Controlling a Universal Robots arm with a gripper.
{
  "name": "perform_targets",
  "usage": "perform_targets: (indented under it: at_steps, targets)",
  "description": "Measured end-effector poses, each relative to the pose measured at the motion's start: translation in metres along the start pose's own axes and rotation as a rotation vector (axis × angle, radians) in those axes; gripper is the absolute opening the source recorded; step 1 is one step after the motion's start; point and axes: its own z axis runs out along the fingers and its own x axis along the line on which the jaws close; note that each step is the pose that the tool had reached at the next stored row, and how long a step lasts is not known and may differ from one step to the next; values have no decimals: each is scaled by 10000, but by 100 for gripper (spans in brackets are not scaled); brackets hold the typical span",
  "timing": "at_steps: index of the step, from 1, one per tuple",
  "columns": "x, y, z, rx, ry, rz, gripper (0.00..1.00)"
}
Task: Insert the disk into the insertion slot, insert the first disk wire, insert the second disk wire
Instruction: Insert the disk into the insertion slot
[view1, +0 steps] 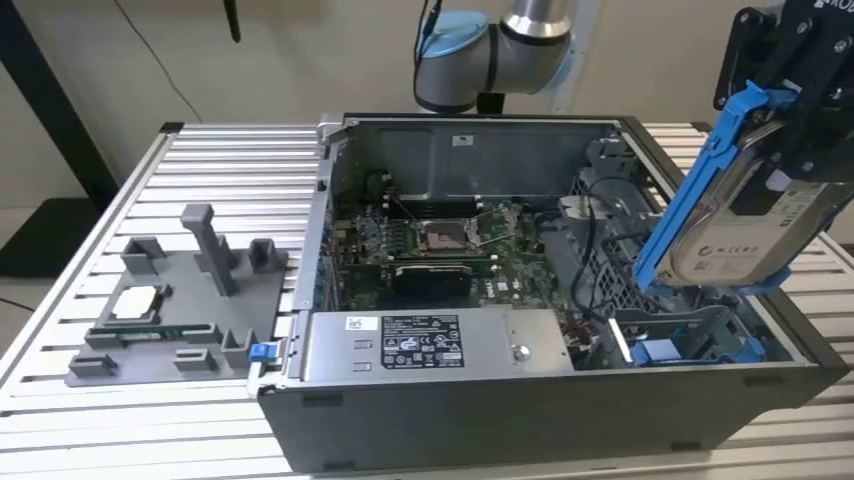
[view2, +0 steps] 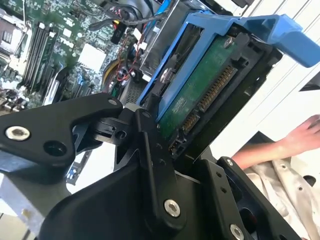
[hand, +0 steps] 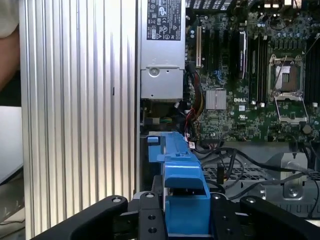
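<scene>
My gripper (view1: 802, 165) is shut on the disk (view1: 742, 236), a silver-grey drive with a white label in a bright blue carrier. In the exterior view the disk hangs tilted, top leaning toward that view's right. Its lower end is just above the insertion slot (view1: 697, 336), a grey metal bay with blue rails at the case's near right corner. The second wrist view shows the disk's green circuit board (view2: 199, 97) and connector between the black fingers (view2: 150, 150). The first wrist view shows the blue carrier (hand: 183, 182) edge-on. Black cables (view1: 603, 196) lie beside the bay; which are the disk wires I cannot tell.
The open computer case (view1: 534, 420) stands on a slatted aluminium table (view1: 214, 150). Inside are the motherboard with its CPU socket (view1: 441, 236) and a grey power-supply box (view1: 427, 345). A grey fixture (view1: 174, 300) with parts sits at the exterior view's left. A person's hand (view2: 295, 140) is nearby.
</scene>
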Motion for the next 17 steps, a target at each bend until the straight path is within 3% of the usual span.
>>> perform_targets:
  at_steps: [17]
  targets:
    - [0, -5, 50, 0, 0, 0, 0]
